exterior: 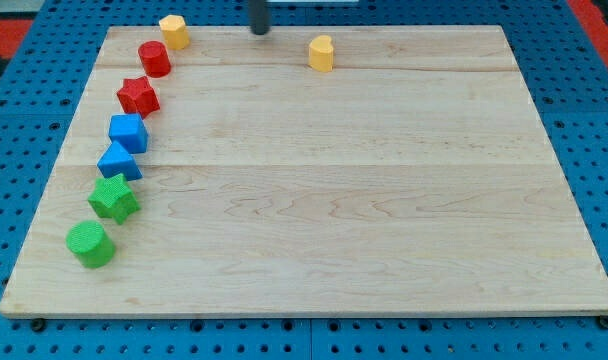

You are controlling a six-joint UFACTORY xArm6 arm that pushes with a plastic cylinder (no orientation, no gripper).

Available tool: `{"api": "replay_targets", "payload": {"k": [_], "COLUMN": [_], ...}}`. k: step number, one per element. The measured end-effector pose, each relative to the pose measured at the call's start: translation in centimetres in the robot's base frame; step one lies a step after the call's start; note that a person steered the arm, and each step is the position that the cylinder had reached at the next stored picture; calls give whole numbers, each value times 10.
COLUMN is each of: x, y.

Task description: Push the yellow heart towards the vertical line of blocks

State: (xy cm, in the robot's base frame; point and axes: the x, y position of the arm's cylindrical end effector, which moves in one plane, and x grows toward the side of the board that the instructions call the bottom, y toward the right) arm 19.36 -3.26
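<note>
The yellow heart [321, 53] sits near the view's top edge of the wooden board, right of centre. My tip [259, 31] is at the top of the view, to the left of the heart and apart from it. A line of blocks runs down the board's left side: a yellow hexagon [174, 32], a red cylinder [155, 59], a red star [138, 96], a blue cube [128, 132], a blue block [119, 161], a green star [114, 197] and a green cylinder [90, 244].
The wooden board [334, 200] lies on a blue pegboard table [604, 150]. The line of blocks follows the board's left edge.
</note>
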Motion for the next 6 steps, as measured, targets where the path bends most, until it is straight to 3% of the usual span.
{"api": "replay_targets", "payload": {"k": [2, 3, 6], "x": [6, 36, 44], "y": [118, 119, 74]}}
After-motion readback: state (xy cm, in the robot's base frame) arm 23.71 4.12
